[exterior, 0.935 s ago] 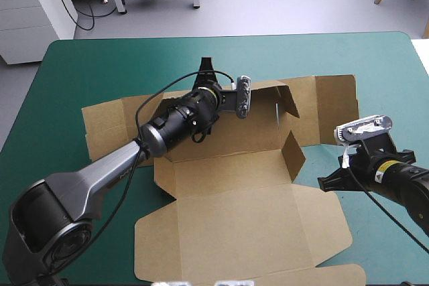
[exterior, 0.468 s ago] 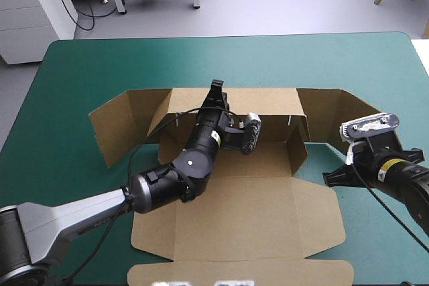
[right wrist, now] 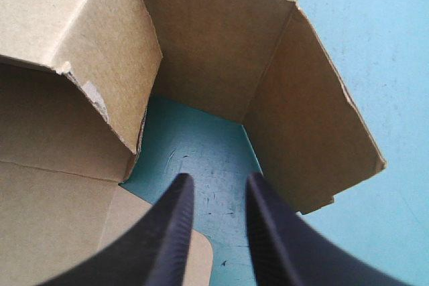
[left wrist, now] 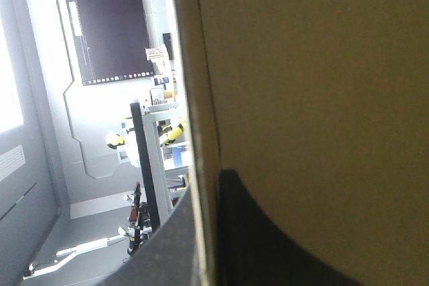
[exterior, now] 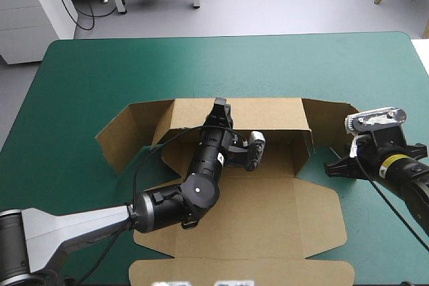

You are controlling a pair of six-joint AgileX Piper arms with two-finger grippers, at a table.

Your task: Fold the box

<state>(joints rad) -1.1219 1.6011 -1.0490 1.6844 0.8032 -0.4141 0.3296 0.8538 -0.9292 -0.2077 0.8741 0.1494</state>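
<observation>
The brown box (exterior: 255, 212) lies about the middle of the tabletop (exterior: 100, 65), on the teal-green cover, as a partly raised sheet. Its long far wall stands up, a flap at each end of that wall angles outward over the cover, and the broad near panels lie flat toward the near edge. The left arm reaches in from the near left corner, across the flat board, and the left claw (exterior: 220, 105) sits at the top edge of the raised far wall near its middle. In the left wrist view the left claw (left wrist: 204, 185) is clamped on the box (left wrist: 322, 65): the board's pale cut edge runs between the two black fingers (left wrist: 268, 246), one on each face of the wall, all but closed on the sheet. The right arm comes in from the right side, and the right claw (exterior: 330, 167) is raised at the box's right end, just beside the outward flap and apart from the flat panel's corner. In the right wrist view the right claw (right wrist: 218, 182) is narrowly parted and grips nothing; bare teal-green cover (right wrist: 375, 45) shows in the gap between its fingers (right wrist: 268, 232). Ahead of it the box (right wrist: 201, 38) forms an open corner of two standing flaps, with a torn inner flap and part of the flat board off to one side.
</observation>
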